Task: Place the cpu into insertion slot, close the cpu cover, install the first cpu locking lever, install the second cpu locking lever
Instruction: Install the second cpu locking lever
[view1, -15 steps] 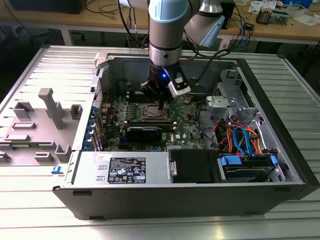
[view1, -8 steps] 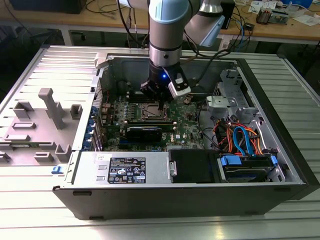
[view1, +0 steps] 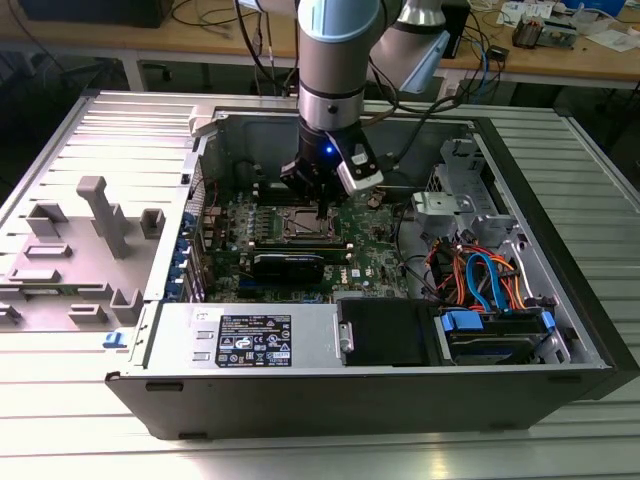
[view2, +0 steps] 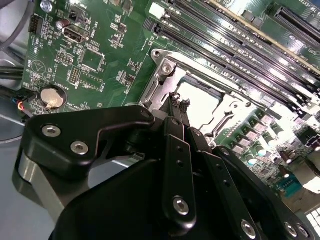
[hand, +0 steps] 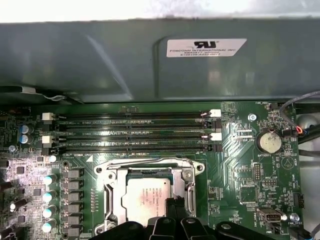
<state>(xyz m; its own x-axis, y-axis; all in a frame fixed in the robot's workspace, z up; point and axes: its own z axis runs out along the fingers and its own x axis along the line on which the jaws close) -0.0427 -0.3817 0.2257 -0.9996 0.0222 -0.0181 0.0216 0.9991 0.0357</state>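
Grey sheet metal everywhere: the computer case (view1: 560, 300) lies open on its side on a ribbed metal table (view1: 300, 460), and the arm (view1: 338, 60) comes straight down into it from above. Inside, the green motherboard (view1: 375, 245) fills the middle of the case, with a tangle of orange and blue cables (view1: 480, 275) toward the exterior view's right and a grey plastic fixture (view1: 100, 215) lying outside on the exterior view's left.

In the first wrist view the long black memory slots (hand: 132, 131) run in rows between the case wall and the insertion slot (hand: 150, 192). A round coin battery (hand: 269, 142) sits on the board well apart from the socket.

The cpu (hand: 146, 199) is already seated in the insertion slot, its dull silver top showing through the window of the cpu cover (hand: 186, 181), which lies flat around it. In the second wrist view the chip (view2: 200, 102) glares pale inside the same silvery frame (view2: 165, 70).

The gripper (view2: 179, 102) hangs right over the edge of the socket, its black fingers (view2: 175, 112) drawn narrow, nearly together, with nothing between them. Whether their tips touch the frame or a lever, I cannot tell from here.
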